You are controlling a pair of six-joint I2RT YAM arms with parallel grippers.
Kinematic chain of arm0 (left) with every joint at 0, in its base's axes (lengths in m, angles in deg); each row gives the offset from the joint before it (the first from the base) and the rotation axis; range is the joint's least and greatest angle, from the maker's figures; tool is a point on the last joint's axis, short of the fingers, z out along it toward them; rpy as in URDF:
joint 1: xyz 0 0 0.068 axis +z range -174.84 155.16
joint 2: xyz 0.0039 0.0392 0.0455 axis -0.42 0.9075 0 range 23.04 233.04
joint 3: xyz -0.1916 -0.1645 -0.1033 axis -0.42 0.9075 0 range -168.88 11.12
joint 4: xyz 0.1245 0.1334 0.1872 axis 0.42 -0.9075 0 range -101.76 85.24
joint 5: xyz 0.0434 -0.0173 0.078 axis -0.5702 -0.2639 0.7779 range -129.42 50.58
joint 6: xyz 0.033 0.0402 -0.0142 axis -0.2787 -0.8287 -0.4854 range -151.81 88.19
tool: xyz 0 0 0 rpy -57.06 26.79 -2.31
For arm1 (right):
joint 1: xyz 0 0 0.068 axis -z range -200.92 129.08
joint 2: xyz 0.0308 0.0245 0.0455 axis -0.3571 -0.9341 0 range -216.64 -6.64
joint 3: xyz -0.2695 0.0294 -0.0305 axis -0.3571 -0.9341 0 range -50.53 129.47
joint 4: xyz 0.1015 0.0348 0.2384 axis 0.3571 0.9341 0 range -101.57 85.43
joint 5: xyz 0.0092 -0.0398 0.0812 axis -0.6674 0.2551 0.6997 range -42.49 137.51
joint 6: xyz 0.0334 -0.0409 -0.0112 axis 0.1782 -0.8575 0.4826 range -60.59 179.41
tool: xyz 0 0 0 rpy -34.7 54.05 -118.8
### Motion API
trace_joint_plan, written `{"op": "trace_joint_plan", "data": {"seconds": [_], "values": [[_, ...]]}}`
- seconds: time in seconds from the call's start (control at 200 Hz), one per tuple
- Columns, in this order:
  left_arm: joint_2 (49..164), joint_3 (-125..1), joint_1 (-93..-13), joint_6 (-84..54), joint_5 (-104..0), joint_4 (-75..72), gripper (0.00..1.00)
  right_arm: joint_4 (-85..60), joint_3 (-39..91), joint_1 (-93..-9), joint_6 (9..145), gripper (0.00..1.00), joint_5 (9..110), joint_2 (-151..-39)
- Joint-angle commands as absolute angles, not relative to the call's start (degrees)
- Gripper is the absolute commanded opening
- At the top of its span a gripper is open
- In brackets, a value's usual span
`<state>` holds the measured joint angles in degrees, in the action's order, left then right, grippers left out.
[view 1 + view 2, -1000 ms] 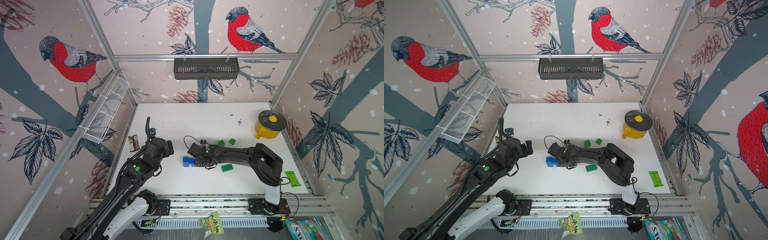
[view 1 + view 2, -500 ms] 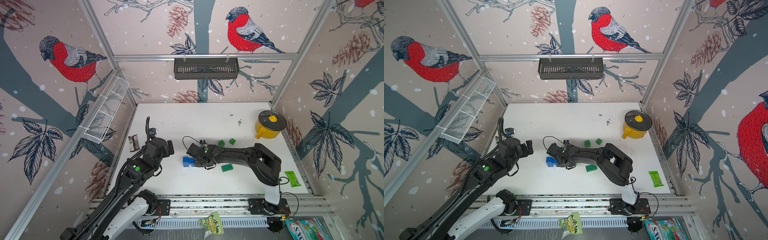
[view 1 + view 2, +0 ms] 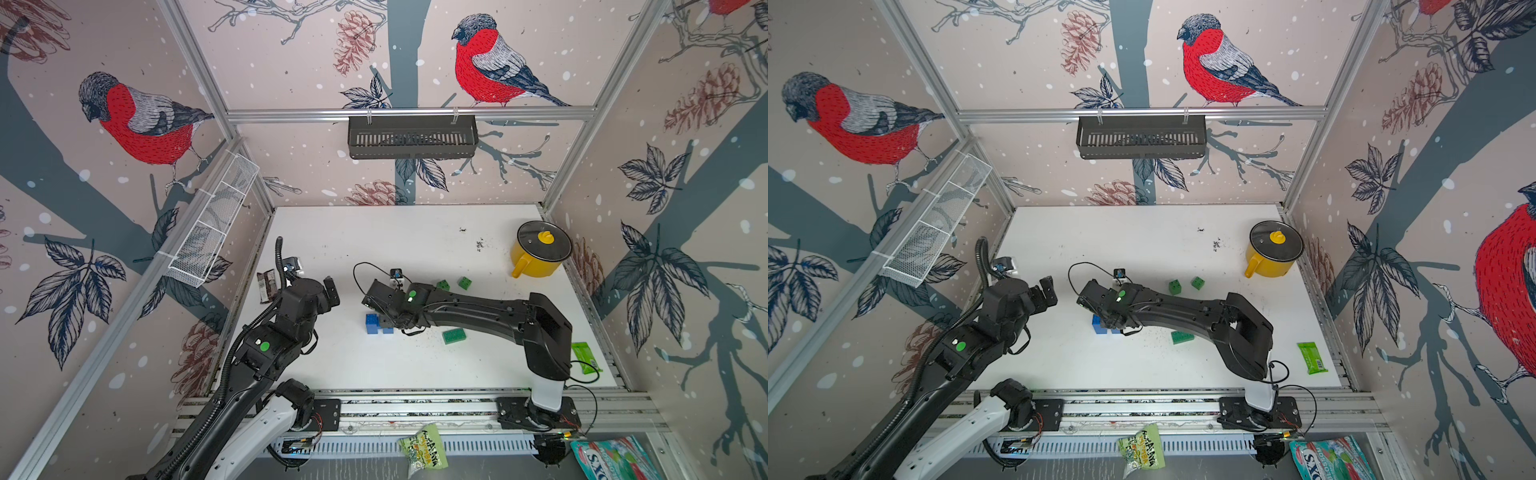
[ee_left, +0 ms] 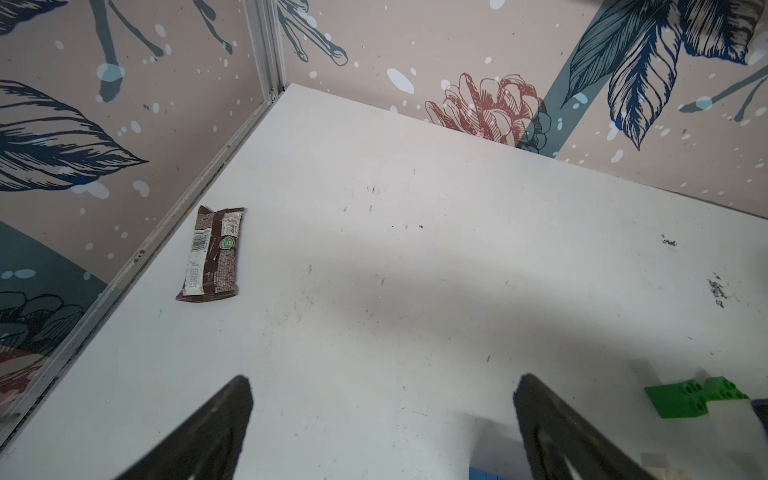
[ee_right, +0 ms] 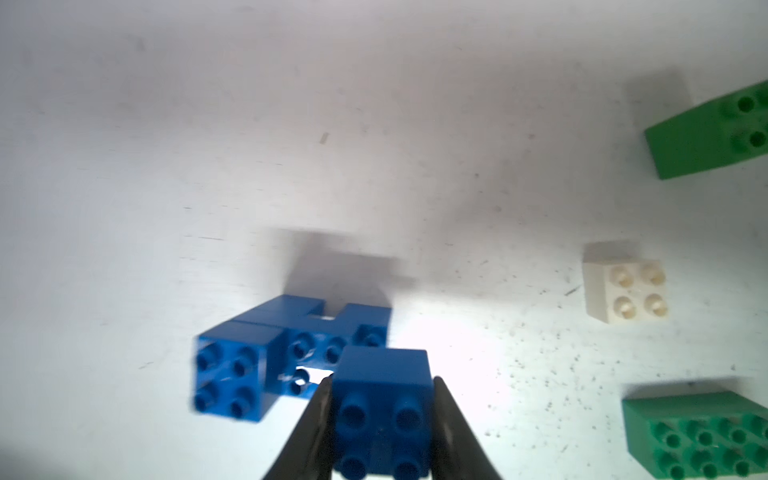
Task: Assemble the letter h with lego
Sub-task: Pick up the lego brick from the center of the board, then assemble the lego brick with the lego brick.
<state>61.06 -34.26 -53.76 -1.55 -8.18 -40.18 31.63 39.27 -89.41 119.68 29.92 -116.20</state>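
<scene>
Right wrist view: the right pincer (image 5: 382,386) clamps a small blue studded plastic cube (image 5: 380,415); the joined blue brick cluster (image 5: 266,357) lies on the white table (image 5: 374,124) just ahead; the left pincer (image 4: 382,378) gapes, farther off.

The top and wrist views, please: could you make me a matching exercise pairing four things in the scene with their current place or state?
Things:
1. small blue brick
2. white brick
3. left gripper
4. yellow pot

Places or states:
A. open, holding nothing
B. lidded, at the far right
C. loose, touching no other brick
D. clamped in the right gripper

Pairs: 1-D, 2-C, 3-A, 4-B.
</scene>
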Motion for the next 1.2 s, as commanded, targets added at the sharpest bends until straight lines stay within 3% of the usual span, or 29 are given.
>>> {"op": "trace_joint_plan", "data": {"seconds": [0.0, 0.305, 1.196], "values": [[59.3, -34.3, -53.5, 0.4, -3.9, -39.8, 0.99, 37.0, 44.9, -90.7, 120.9, 0.00, 30.9, -118.7], [57.3, -34.1, -53.5, 0.4, -4.5, -39.7, 0.98, 48.4, 61.5, -92.8, 124.3, 0.00, 32.0, -128.9], [56.5, -33.7, -53.6, -0.4, -6.5, -39.3, 0.99, 51.0, 68.2, -91.2, 125.2, 0.00, 32.8, -133.9]]}}
